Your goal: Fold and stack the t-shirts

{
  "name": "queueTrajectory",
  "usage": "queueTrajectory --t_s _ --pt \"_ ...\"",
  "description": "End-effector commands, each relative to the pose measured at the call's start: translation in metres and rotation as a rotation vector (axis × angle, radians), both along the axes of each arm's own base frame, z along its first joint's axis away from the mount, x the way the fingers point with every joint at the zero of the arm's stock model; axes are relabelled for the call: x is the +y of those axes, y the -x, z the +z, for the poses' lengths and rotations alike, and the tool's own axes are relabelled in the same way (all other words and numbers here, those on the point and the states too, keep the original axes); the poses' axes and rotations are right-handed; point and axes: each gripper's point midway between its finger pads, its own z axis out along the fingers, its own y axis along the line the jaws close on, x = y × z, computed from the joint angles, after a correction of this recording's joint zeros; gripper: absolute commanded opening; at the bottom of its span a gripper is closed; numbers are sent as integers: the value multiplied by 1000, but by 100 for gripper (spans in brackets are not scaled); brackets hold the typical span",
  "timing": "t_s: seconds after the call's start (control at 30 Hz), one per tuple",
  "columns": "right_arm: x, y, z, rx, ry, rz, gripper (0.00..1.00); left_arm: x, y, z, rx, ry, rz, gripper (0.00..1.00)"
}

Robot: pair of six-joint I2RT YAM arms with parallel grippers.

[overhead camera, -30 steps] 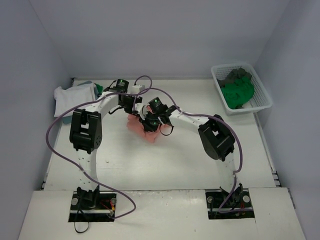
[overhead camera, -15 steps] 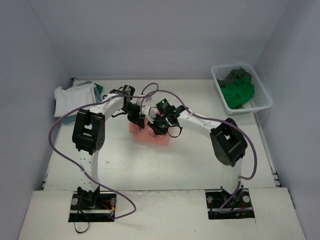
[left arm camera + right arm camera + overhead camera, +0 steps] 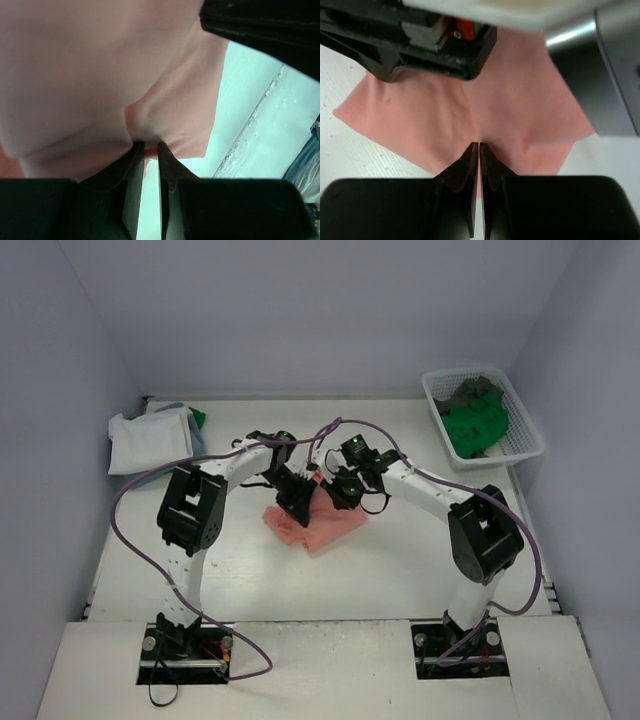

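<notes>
A salmon pink t-shirt (image 3: 318, 523) hangs bunched over the middle of the table, held up by both arms. My left gripper (image 3: 300, 502) is shut on a pinch of its cloth (image 3: 150, 125), the fingertips (image 3: 136, 150) nearly together with a fold between them. Right beside it, my right gripper (image 3: 338, 490) is shut on another pinch of the same shirt (image 3: 520, 110); its fingers (image 3: 470, 155) meet on the fabric. A folded white t-shirt (image 3: 150, 438) lies on a light blue and a green one at the far left corner. More t-shirts, green (image 3: 478, 425) and dark grey (image 3: 474, 391), sit in the basket.
The white mesh basket (image 3: 530, 430) stands at the far right against the wall. Purple cables (image 3: 130, 490) loop off both arms. The left arm's body (image 3: 420, 35) fills the top of the right wrist view, close to the right gripper.
Both grippers have moved toward the near right with the pink shirt, which now hangs lower and more spread. The left jaws have closed further on the cloth.
</notes>
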Motion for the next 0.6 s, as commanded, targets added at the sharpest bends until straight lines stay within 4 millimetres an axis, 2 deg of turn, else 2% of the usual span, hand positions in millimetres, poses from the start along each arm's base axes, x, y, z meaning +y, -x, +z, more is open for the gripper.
queueTrajectory --t_s 0.0,0.07,0.17,0.3,0.43,0.5,0.57 --pt "8 1 28 -46 -68 3 3 -1 -3 32 -107 20 -24 13" --pt "9 1 31 -50 -82 -1 6 6 -12 33 -158 -18 -3 13" --pt "14 2 35 -48 -110 10 6 11 -25 50 -254 -17 24 14" --pt "23 3 41 -48 -146 25 4 22 -47 61 -360 -38 82 14" --pt "35 4 47 -50 -184 58 5 28 -56 61 -374 -45 109 19" --pt "40 6 45 -42 -186 71 9 28 -55 62 -357 -33 117 19" --pt "48 11 43 -30 -191 97 11 29 -48 67 -314 8 118 25"
